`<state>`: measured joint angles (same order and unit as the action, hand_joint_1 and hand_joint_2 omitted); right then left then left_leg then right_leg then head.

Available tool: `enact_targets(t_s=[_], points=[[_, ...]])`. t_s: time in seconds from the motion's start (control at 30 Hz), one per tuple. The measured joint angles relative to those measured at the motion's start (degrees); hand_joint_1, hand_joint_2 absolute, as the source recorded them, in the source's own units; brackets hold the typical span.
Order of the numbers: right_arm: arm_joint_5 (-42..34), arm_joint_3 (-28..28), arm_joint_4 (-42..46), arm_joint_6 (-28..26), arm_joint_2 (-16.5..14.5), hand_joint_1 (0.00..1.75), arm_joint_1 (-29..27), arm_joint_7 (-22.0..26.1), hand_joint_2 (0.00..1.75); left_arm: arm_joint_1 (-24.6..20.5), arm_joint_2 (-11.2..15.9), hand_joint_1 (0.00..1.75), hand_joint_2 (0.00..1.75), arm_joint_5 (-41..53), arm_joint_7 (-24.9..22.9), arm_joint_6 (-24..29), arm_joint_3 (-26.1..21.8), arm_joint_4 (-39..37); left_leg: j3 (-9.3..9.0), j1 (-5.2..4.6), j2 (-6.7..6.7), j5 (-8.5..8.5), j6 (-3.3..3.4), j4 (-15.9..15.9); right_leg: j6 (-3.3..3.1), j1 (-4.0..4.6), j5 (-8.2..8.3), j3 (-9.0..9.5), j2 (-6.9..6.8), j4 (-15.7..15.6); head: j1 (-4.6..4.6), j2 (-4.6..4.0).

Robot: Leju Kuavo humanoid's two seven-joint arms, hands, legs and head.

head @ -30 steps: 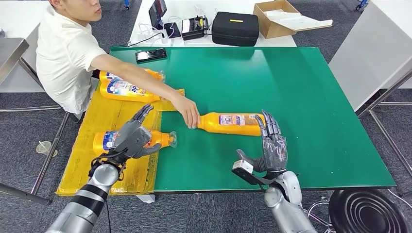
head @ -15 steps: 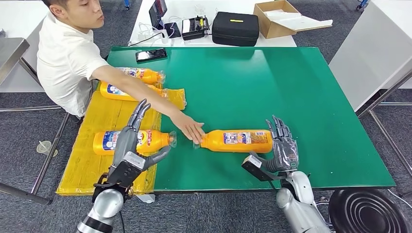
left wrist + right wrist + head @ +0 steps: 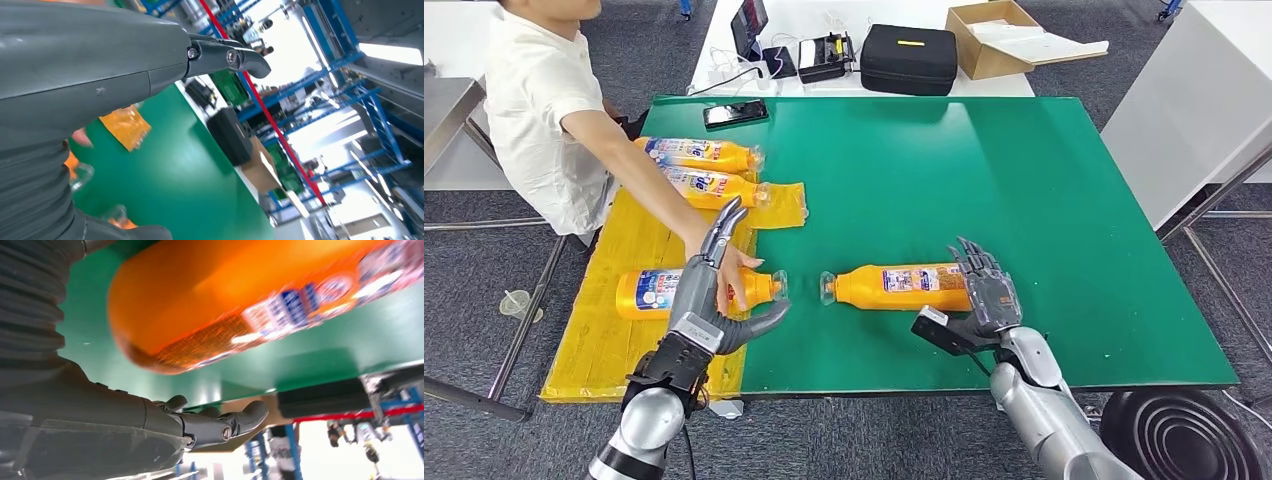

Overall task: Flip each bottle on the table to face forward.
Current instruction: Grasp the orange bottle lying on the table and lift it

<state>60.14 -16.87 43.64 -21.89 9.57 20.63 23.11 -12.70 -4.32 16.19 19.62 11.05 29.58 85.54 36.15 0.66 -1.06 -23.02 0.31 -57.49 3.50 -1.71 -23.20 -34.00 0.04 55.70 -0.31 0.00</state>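
Bottle (image 3: 902, 286) lies on its side on the green tabletop (image 3: 1044, 200), its base just beside the right hand (image 3: 986, 300), whose fingers (image 3: 975, 262) are spread and released. Left hand (image 3: 714, 290) hovers released over a second bottle (image 3: 656, 291), where a person's hand (image 3: 740, 275) rests.

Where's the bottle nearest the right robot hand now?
In the head view the orange bottle lies on its side on the green table, near the front edge, its base at the right robot hand and its cap pointing toward the yellow mat.
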Motion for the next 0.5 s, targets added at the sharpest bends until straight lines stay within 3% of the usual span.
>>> enact_targets(t_s=[0.5], points=[[2.75, -6.56, -9.53, 2.18, -1.41, 0.0, 7.53, -1.34, 1.75, -2.91, -1.7, 0.0, 1.75, -3.13, -0.26, -1.84, 1.07, -2.81, 0.01, 0.0, 0.01, 0.0, 0.0, 0.0, 0.0, 0.0, 0.0, -0.01, 0.0, 0.0, 0.0, 0.0]])
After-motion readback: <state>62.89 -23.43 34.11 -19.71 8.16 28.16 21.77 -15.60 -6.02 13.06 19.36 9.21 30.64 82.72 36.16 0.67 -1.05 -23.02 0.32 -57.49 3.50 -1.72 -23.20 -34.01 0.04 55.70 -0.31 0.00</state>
